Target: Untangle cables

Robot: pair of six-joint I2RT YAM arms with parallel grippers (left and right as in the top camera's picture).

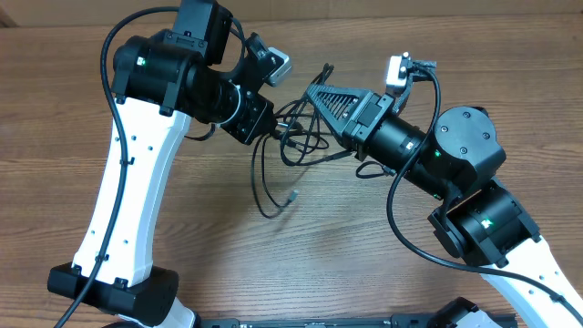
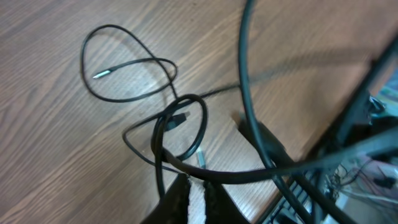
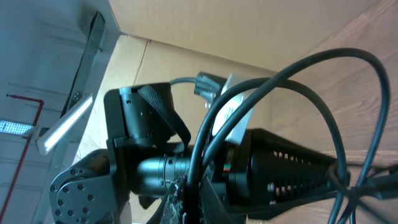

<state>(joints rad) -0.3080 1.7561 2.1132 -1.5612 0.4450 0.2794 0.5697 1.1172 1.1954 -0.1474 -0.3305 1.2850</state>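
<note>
The black cables (image 1: 291, 146) hang tangled above the wooden table between my two grippers, and one strand trails toward the front to a small plug (image 1: 293, 195). My left gripper (image 1: 276, 130) is at the tangle. In the left wrist view its fingers (image 2: 194, 182) stand almost together, with a black cable (image 2: 217, 175) crossing their tips. Beyond them are a loop ending in a silvery plug (image 2: 101, 74) and a smaller loop (image 2: 203, 118). My right gripper (image 1: 312, 91) is raised over the tangle, shut (image 3: 189, 193) on a black cable (image 3: 199, 146) that runs up between its fingers.
The left arm (image 1: 137, 182) and the right arm (image 1: 474, 182) both lean in over the middle of the table. Thicker black arm wires (image 1: 114, 100) hang beside them. Bare wood (image 1: 364, 273) lies at the front.
</note>
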